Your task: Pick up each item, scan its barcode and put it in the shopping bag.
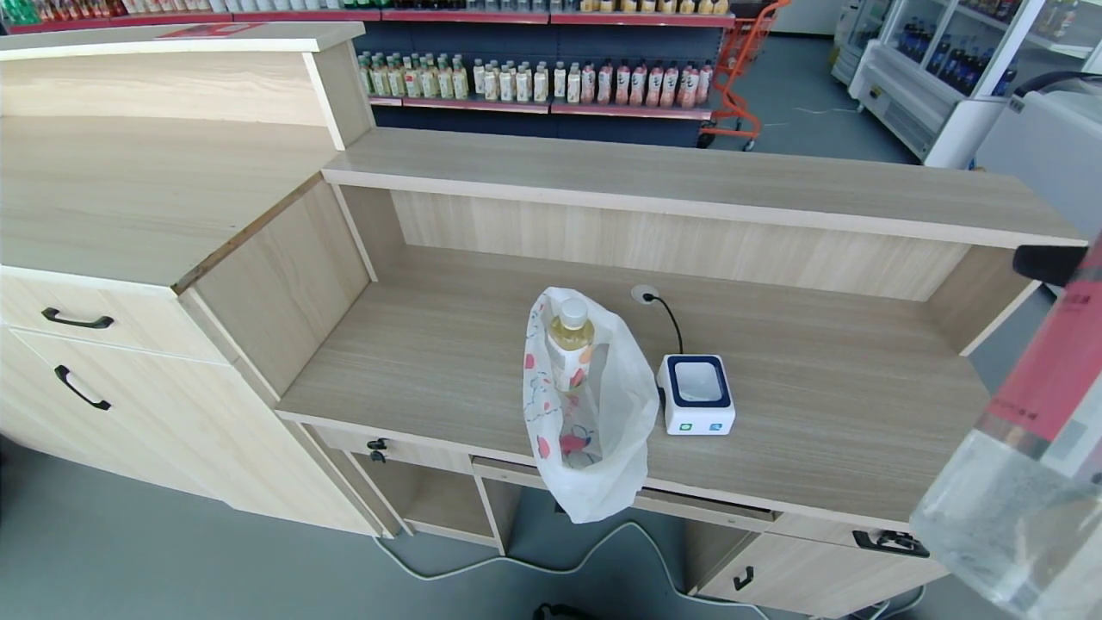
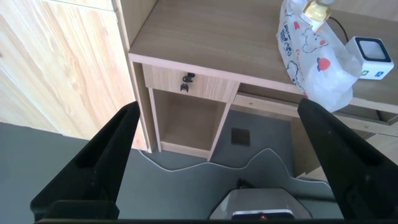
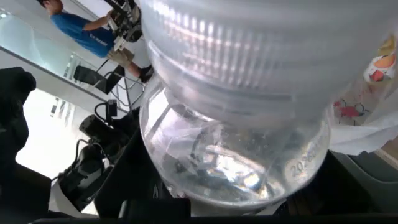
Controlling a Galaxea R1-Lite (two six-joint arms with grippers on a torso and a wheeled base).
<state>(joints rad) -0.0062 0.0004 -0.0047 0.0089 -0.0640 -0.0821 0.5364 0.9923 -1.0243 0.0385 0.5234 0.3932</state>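
Right pincer (image 3: 236, 208) appears clamped on a clear bottle (image 1: 1024, 430): dark fingers flank its cap end in the wrist view. It hangs tilted in the air, base lowest, beyond the right end of the desk (image 1: 861, 413). The scanner (image 1: 697, 392) sits below and to the left of this pincer, and the bag (image 1: 603, 465) stands just past it, well apart from the pincer. The smooth bottle could slip and would probably miss the desk. Its barcode may face away from the scanner window. The limp bag sags over the desk's front edge and already holds a second bottle (image 1: 570, 340), so a push could drag it off. Left pincer (image 2: 217, 162) hangs low before the desk, jaws spread and empty.
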